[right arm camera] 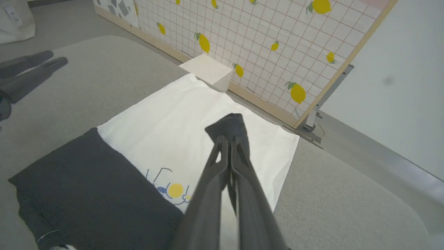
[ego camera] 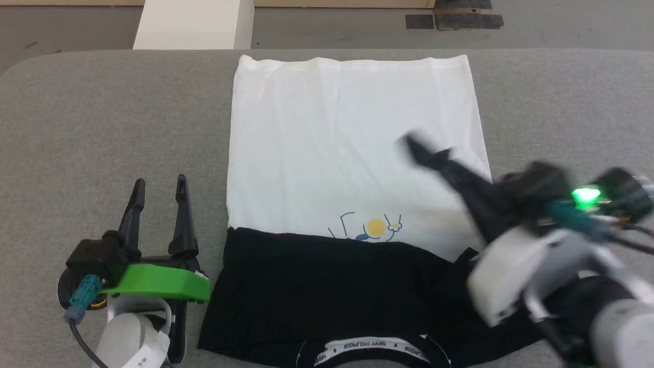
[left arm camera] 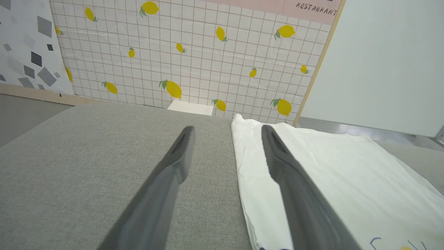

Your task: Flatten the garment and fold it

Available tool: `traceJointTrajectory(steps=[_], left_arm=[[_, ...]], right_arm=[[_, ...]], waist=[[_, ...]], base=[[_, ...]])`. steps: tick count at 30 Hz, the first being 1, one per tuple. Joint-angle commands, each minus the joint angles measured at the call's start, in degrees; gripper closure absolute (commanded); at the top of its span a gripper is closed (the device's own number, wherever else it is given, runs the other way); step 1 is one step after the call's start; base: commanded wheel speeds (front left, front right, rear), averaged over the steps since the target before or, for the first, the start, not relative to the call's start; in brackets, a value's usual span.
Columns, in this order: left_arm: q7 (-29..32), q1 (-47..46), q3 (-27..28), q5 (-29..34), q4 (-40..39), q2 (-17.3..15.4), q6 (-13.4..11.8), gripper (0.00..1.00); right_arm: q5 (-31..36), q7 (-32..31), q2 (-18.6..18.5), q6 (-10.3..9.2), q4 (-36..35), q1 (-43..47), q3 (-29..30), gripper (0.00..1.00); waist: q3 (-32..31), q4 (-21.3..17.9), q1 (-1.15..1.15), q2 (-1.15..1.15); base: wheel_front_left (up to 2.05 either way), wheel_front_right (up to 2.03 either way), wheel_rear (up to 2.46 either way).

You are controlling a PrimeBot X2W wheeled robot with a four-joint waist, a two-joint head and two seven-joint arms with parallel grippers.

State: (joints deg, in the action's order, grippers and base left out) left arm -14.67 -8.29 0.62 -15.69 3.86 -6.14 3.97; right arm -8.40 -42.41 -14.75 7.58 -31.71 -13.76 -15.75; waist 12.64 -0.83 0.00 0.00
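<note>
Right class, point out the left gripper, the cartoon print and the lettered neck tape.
left gripper [ego camera: 160, 180]: head view, midway between its open fingertips.
cartoon print [ego camera: 376, 228]: head view, its yellow circle.
neck tape [ego camera: 378, 345]: head view, its lettered middle.

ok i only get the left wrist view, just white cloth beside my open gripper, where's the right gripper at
Observer: The right gripper is above the white body of the garment, shut, with a bit of black cloth pinched at its tips. It looks like a sleeve end.
Operator: and the rest of the black, where is it
Observer: A wide black part lies across the near end of the garment, its edge just reaching the bottom of the chest print.
</note>
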Motion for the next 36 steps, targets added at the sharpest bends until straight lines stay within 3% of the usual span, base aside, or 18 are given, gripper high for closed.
traceJointTrajectory(steps=[1, 6, 12, 20, 25, 26, 27, 28, 36], left_arm=[[0.1, -0.1, -0.1, -0.2, 0.1, -0.1, 0.0, 0.0], [0.1, -0.8, -0.8, -0.4, 0.4, 0.1, 0.1, 0.0], [0.0, -1.5, -2.0, -0.6, 1.3, 0.5, 0.2, 0.0], [-0.2, -2.2, -2.2, -0.8, 2.2, 0.8, 0.3, 0.0], [-0.2, -2.6, -2.5, -0.9, 2.6, 1.0, 0.4, 0.0], [-0.2, -2.7, -2.6, -0.9, 2.8, 1.0, 0.4, 0.0], [-0.3, -2.7, -2.6, -0.9, 2.8, 1.0, 0.4, 0.0], [-0.3, -2.7, -2.5, -1.0, 2.9, 1.0, 0.4, 0.0], [-0.3, -1.5, -2.2, -0.8, 3.3, 0.5, 0.4, 0.0]], right_arm=[[0.3, 0.5, 0.6, -0.09, 2.0, -1.8, -3.5, 1.0], [-0.3, 3.7, 4.4, -0.09, 13.7, -5.7, -15.4, 1.0], [-1.1, 8.0, 7.4, -0.09, 27.7, -8.9, -24.3, 1.0], [-1.7, 13.5, 10.5, -0.09, 40.7, -13.2, -29.7, 1.0], [-2.6, 13.6, 11.3, -0.09, 46.6, -13.7, -30.9, 0.97], [-3.1, 13.2, 11.3, -0.09, 47.5, -13.7, -31.4, 0.66], [-3.4, 13.0, 11.3, -0.09, 47.8, -13.7, -31.7, 0.44], [-4.6, 12.7, 11.4, -0.09, 48.3, -13.4, -31.6, 0.0], [-10.5, 18.7, 11.6, -0.09, 42.1, -11.8, -24.5, 0.0]], waist=[[0.3, 0.0, 0.0, 0.0], [1.0, 1.0, 0.0, 0.0], [1.9, 2.7, 0.0, 0.0], [2.6, 4.1, 0.0, 0.0], [2.8, 4.8, 0.0, 0.0], [2.7, 4.8, 0.0, 0.0], [2.7, 4.8, 0.0, 0.0], [2.6, 4.7, 0.0, 0.0], [0.6, 2.9, 0.0, 0.0]], base=[[0.0, 0.0, 0.0], [0.0, 0.0, 0.0], [0.0, 0.0, 0.0], [0.0, 0.0, 0.0], [0.0, 0.0, 0.0], [0.0, 0.0, 0.0], [0.0, 0.0, 0.0], [0.0, 0.0, 0.0], [0.0, 0.0, 0.0]])
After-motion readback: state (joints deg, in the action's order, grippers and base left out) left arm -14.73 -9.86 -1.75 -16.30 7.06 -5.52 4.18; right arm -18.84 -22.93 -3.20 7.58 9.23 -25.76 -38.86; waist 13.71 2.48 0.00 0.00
